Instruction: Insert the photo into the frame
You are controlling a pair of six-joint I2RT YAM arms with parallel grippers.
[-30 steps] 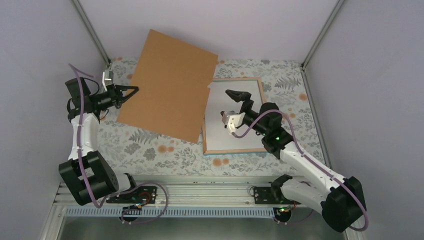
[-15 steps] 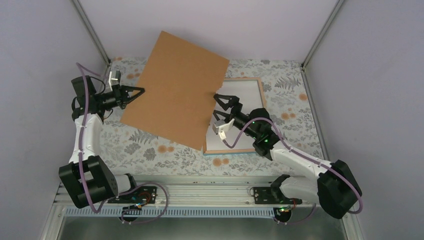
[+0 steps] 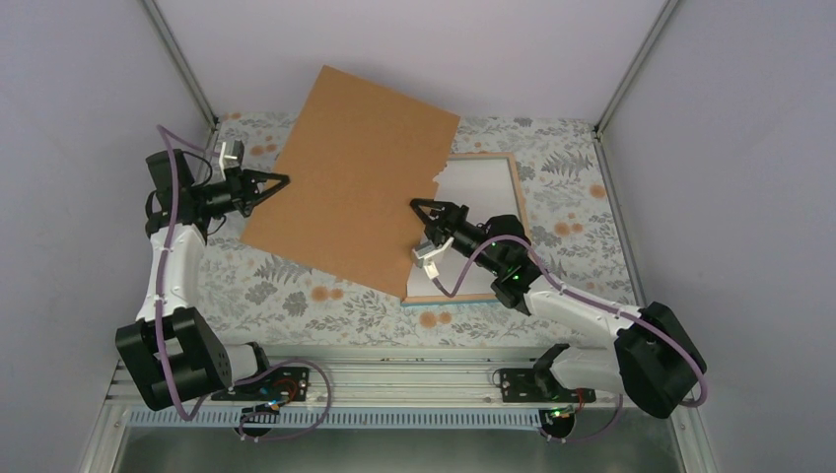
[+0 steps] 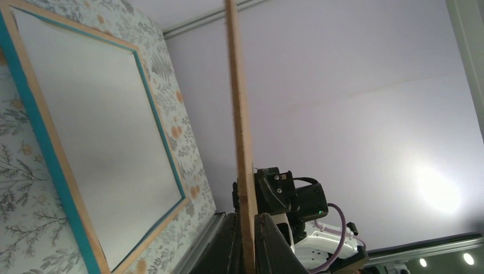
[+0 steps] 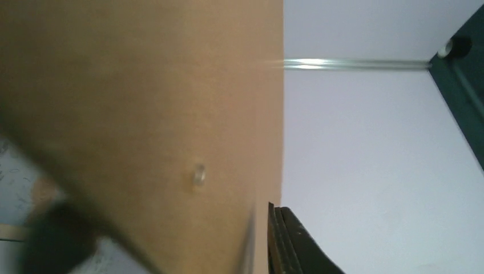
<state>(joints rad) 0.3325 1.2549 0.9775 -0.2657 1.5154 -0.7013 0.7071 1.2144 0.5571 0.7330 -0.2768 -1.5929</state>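
The frame lies flat at mid-right, pale wood showing from above and a teal rim in the left wrist view. A plain white sheet fills it; no sunflower print shows, so I cannot tell if this is the photo's back. A brown backing board hangs tilted above the frame's left part. My left gripper is shut on its left edge. My right gripper has closed on its right edge, one dark finger against it.
A floral cloth covers the table. Pale walls with metal corner posts stand close on the left, back and right. Both arm bases sit on the rail at the near edge.
The left gripper has carried the board rightward over the frame. The right arm swung left from above the white sheet and its open jaws closed on the board's right edge.
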